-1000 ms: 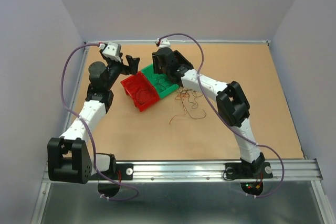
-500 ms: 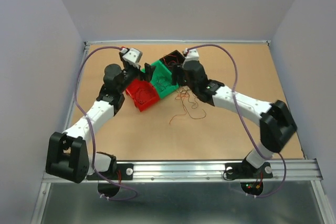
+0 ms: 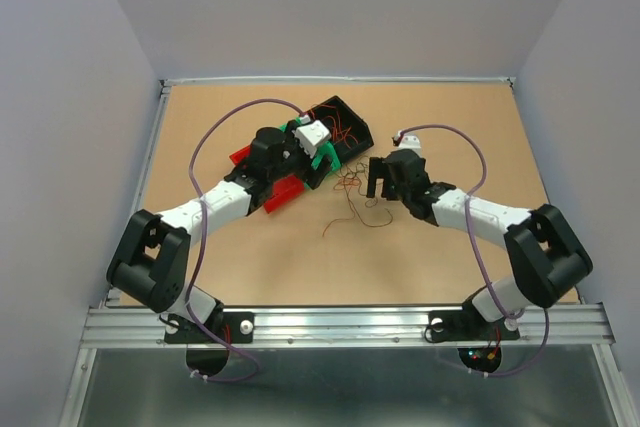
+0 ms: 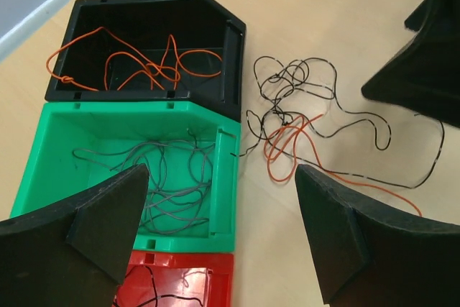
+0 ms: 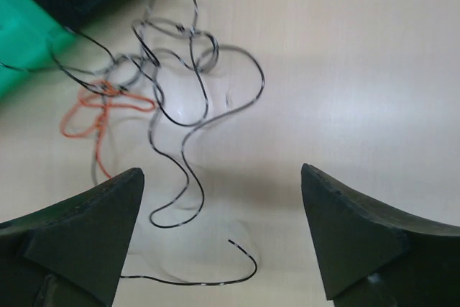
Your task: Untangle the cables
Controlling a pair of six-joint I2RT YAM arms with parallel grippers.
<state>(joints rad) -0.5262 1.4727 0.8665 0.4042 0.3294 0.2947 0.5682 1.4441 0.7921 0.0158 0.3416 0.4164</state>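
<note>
Only the left wrist view shows grey cables [image 4: 172, 192] in green bin [image 4: 108, 110]; left hand [image 4: 221, 177] and right hand [image 5: 223, 174] gape wide.

Bottom edge cuts off the red bin [image 4: 213, 284].

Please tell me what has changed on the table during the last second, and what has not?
The left gripper swung right and now hangs open over the green bin. The right gripper left the bins, drew back to its own side, and is open above the loose tangle of cables. The bins and that tangle did not move.
</note>
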